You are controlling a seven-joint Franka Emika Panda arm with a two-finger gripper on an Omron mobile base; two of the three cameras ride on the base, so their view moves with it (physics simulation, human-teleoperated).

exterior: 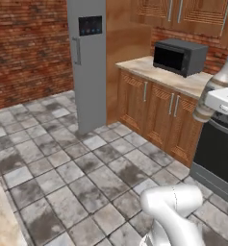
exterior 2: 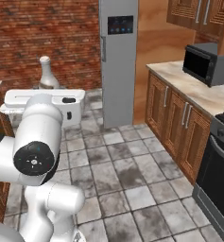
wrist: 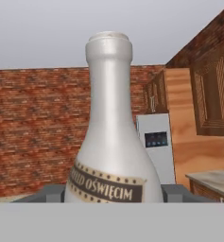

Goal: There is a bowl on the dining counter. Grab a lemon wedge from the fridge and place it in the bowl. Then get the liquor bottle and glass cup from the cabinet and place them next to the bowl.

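My gripper [wrist: 113, 194] is shut on the liquor bottle [wrist: 111, 142], a silvery-white bottle with a dark label band, held upright. The dark fingertips [wrist: 46, 194] sit on either side of its wide body. From the left base view the bottle [exterior: 215, 84] rises beside the white hand, at the right edge over the stove, with the gripper [exterior: 208, 103] around its lower part. In the right base view the bottle's neck [exterior 2: 46, 71] pokes up behind the hand, and the gripper [exterior 2: 49, 93] is mostly hidden. The bowl, lemon wedge and glass cup are out of view.
The grey fridge [exterior: 89, 62] stands shut beside wooden base cabinets [exterior: 154, 105] under a counter with a black microwave [exterior: 178, 56]. A dark oven [exterior: 216, 153] is at the right. Upper cabinets [exterior: 183, 14] hang above. A beige counter edge [exterior: 0, 216] lies at the lower left. Tiled floor spreads between.
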